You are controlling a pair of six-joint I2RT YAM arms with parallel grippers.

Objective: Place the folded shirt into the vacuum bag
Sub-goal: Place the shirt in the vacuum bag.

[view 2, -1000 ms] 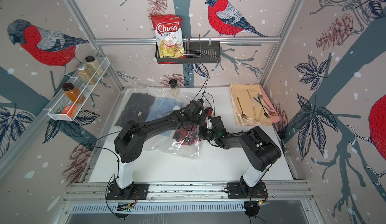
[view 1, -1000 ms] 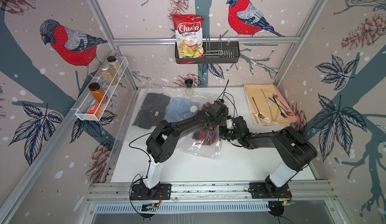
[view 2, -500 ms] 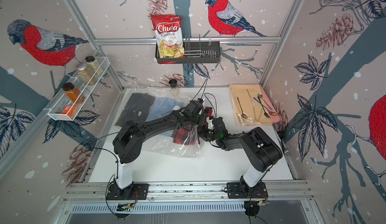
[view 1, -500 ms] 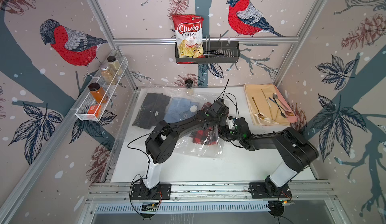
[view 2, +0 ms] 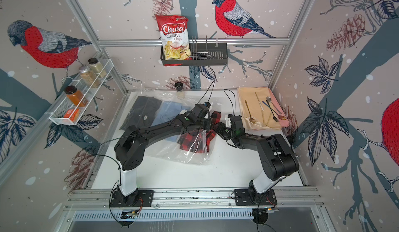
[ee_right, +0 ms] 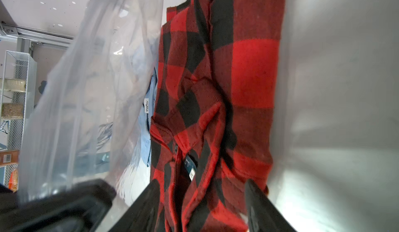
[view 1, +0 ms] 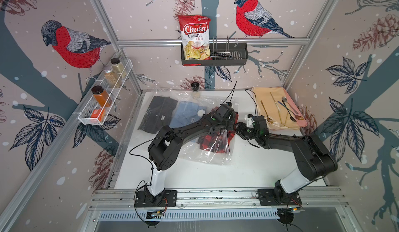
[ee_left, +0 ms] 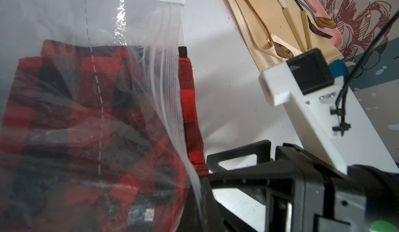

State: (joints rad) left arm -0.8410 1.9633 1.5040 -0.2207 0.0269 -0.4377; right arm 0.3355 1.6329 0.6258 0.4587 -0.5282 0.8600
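two hands: left hand (view 1: pixel 222 129) pinches the vacuum bag (view 1: pixel 212 155) tight; right hand (ee_right: pixel 200 184) gapes astride the folded shirt (ee_right: pixel 248 68).

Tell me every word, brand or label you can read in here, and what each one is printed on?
"Chuba": red chip bag in the black wall basket.
"Cassava": same bag, under the brand.
"Chips": same bag, in red.
Small print below that on the bag: too small to read.
White tag on the light blue shirt: script, too blurred to read.
Blue tag at the red plaid shirt collar: unreadable.
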